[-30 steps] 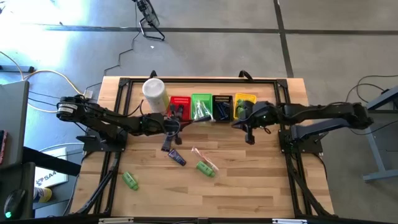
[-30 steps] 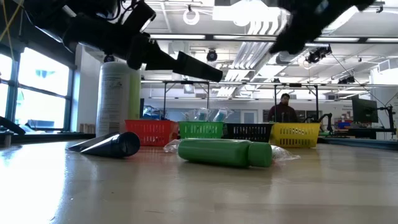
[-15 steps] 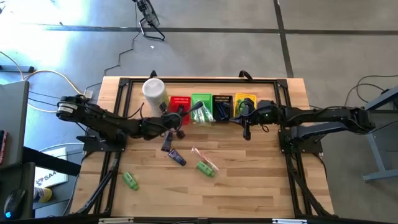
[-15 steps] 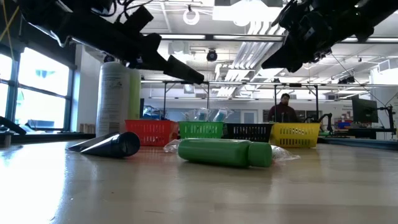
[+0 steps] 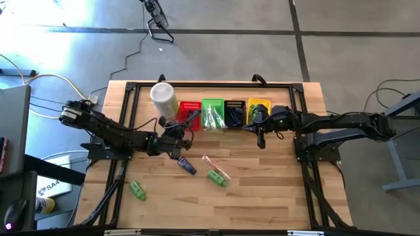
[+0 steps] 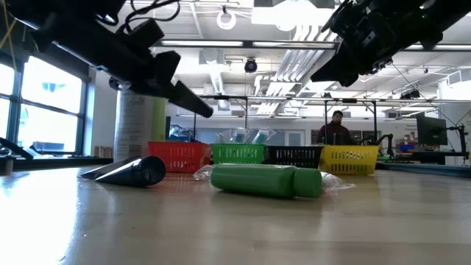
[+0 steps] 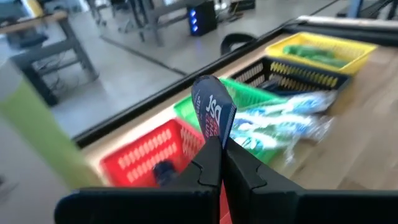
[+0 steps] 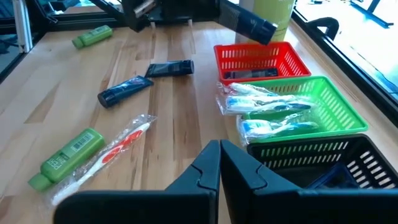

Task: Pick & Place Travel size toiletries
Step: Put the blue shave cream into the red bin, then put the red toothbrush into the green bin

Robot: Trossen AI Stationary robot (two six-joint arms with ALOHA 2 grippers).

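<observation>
Pinched by its flat crimped tail in the clenched left end effector (image 7: 221,152), just short of the red basket (image 7: 146,155): a light, soft, squashy dark tube (image 7: 213,112), best gripped at that stiff seam.

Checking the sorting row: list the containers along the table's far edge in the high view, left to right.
white canister → red basket → green basket → black basket → yellow basket
</observation>
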